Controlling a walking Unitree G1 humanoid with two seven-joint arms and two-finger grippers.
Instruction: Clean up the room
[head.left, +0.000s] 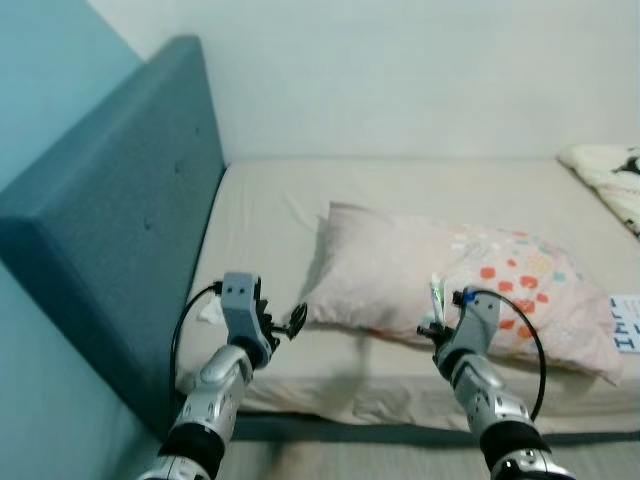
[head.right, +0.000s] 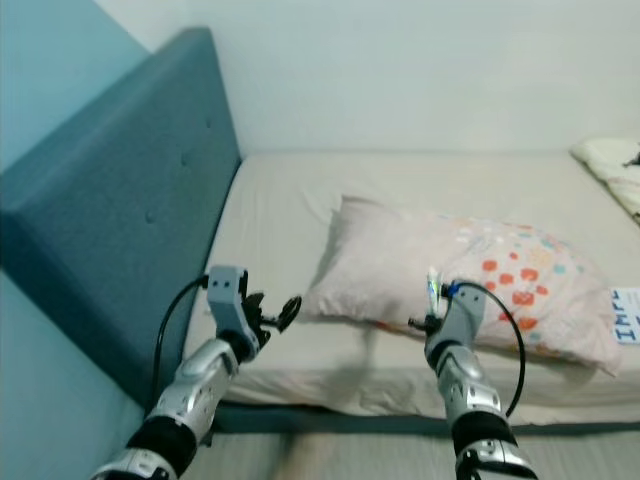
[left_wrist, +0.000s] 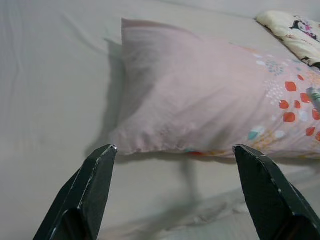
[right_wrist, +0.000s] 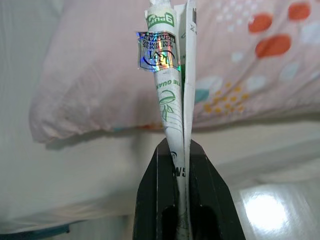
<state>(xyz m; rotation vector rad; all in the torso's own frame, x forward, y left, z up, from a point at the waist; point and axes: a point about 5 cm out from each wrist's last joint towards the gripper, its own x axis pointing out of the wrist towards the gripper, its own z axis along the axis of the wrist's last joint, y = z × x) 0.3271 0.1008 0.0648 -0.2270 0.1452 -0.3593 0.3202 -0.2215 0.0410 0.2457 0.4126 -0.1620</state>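
The robot stands at the side of the bed (head.left: 280, 215), with both arms held out over the edge. Its right gripper (right_wrist: 179, 150) is pinching a small folded paper wrapper (right_wrist: 170, 75), white with green print and a shiny sticker on it. The fingers are pressed tight on the lower part of the wrapper, and the rest sticks up above them. It hangs in the air just in front of the pink pillow (head.left: 440, 285), the one with orange and blue spots.

The left gripper (left_wrist: 175, 190) has its fingers spread wide and holds nothing. It points at the near corner of the pillow, close to it but not touching.

So I think the picking-up part is done for this bit of rubbish (it looks like rubbish to me). What comes next, I guess, is carrying it to a bin. I can't see a bin from here, so the robot would have to turn away from the bed and look for one, keeping its pinch tight so the thin paper does not slip out.
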